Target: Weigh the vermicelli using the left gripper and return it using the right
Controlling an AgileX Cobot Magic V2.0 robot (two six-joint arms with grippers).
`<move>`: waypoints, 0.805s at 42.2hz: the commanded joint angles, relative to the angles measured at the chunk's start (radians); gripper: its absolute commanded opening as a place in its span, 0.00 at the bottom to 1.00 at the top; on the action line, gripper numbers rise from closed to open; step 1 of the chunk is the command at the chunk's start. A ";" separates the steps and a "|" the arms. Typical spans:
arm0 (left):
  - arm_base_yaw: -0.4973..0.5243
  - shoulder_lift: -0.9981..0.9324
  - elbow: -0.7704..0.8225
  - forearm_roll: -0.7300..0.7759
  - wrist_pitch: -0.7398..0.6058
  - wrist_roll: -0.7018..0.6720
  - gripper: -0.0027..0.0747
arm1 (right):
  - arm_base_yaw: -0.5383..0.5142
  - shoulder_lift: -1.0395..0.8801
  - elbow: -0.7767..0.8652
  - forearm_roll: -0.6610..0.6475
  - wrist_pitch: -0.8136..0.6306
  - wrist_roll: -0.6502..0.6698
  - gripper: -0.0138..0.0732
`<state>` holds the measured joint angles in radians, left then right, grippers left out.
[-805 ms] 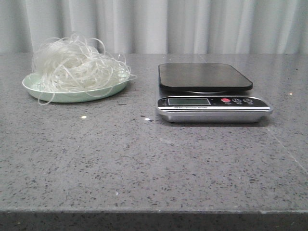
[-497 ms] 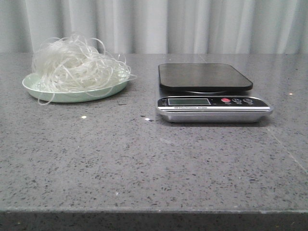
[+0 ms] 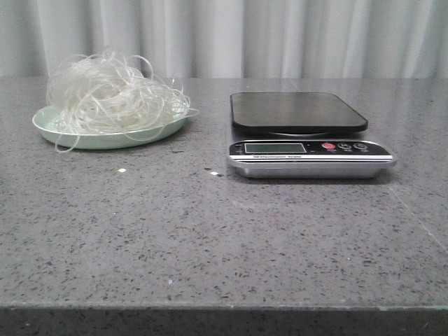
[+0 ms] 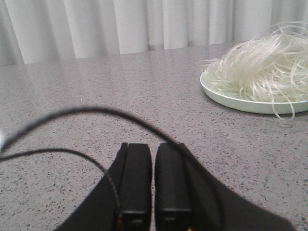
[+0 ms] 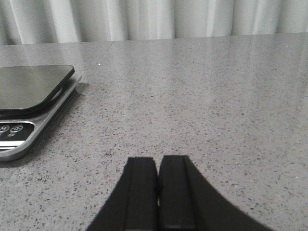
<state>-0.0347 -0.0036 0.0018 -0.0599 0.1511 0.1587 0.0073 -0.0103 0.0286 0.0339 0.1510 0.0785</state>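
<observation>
No change from the earlier front frames that we can see: noodles, plate and scale sit in the same spots, and neither arm shows in the front view.

The vermicelli (image 3: 110, 92), a loose fluffy tangle of thin translucent whitish strands, is heaped on the pale mint-green round plate (image 3: 49, 127) at the table's far left. A few stray loops hang over the rim onto the grey speckled stone tabletop (image 3: 210, 238). It is well apart from the silver digital kitchen scale (image 3: 308, 157) on the right, whose black rounded-rectangle platform (image 3: 297, 110) is bare.

We see the left gripper (image 4: 153, 187) in its wrist view: black fingers pressed together, nothing between them, low over the table. The plate of noodles (image 4: 262, 72) lies ahead, not touched. A thin black cable (image 4: 86, 111) loops in front of the lens.

The right gripper (image 5: 158, 192) is likewise clenched on nothing, over bare tabletop, with the scale's corner (image 5: 29, 110) off to one side, clear of it.
</observation>
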 commanded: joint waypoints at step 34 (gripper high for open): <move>0.002 -0.020 0.003 -0.022 -0.520 -0.011 0.22 | -0.003 -0.016 -0.009 -0.002 -0.080 0.001 0.33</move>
<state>-0.0347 -0.0036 0.0018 -0.0562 -0.1556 0.1587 0.0073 -0.0103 0.0286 0.0339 0.1510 0.0785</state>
